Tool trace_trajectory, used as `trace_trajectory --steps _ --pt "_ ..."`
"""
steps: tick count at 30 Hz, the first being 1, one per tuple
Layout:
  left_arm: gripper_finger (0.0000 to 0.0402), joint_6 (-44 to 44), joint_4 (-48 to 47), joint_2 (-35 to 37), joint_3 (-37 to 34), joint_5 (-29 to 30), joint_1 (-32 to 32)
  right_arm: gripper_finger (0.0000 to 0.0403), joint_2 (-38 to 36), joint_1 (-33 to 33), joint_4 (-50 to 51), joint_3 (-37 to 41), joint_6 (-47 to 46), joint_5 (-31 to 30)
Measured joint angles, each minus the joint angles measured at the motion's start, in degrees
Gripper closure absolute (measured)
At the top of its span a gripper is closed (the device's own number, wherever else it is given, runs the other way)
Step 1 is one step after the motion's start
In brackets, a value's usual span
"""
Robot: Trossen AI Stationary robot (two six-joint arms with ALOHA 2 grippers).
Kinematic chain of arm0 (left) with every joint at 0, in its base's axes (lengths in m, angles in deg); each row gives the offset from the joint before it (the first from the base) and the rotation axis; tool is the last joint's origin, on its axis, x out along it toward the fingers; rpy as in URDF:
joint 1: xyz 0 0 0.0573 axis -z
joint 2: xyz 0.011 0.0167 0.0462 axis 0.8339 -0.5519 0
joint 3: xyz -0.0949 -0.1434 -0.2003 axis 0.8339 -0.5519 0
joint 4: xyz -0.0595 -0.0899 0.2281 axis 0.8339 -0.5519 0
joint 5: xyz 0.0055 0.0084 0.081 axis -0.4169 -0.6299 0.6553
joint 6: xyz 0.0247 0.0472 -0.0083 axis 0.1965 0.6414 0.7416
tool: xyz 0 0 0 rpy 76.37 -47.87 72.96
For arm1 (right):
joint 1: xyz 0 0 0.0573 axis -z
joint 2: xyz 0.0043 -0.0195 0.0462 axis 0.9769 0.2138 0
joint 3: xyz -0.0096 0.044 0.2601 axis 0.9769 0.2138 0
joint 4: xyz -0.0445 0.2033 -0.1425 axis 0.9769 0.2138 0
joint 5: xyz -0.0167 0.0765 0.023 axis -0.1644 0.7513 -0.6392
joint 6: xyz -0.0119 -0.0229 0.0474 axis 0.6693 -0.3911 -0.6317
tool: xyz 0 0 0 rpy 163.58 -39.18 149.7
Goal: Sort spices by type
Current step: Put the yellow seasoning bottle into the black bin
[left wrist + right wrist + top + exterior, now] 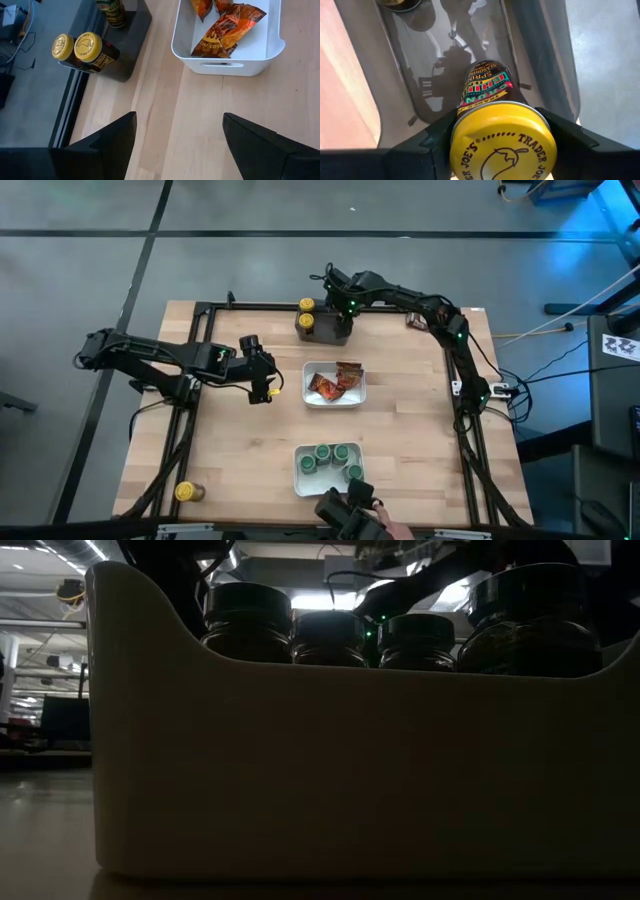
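Far dark grey tray [335, 332]: yellow-lidded jar [497, 140] held between right gripper [497, 150] fingers. Middle white tray [334, 397]: sachets [335, 382]. Near white tray [305, 475]: green-lidded jars [330, 455]. Left gripper [177, 145] fingers wide, empty.

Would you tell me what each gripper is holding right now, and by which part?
The right gripper grips a yellow-lidded jar by its lid, over the dark grey tray. The left gripper is open and holds nothing.

From overhead I look straight down on the whole pale wooden desk [250, 470]. My low camera sits pressed close against a white plastic tray [350, 770]. My left wrist looks down on the white sachet tray [227, 65], shared with overhead.
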Motion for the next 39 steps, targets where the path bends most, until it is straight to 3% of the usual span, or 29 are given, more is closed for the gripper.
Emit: trace_trajectory --steps 24,31,39 --pt "0.0121 0.6 0.0 0.0 0.0 -0.4 0.1 0.0161 0.0 -0.1 -3.1 0.7 -2.1 -3.8" --pt "0.0121 0.6 0.0 0.0 0.0 -0.4 0.0 0.0106 0.0 -0.5 -5.9 4.4 -1.6 -8.0" --pt "0.0121 0.8 0.0 0.0 0.0 -0.4 0.1 0.0064 0.0 -0.5 -5.8 4.0 -1.3 -7.6"
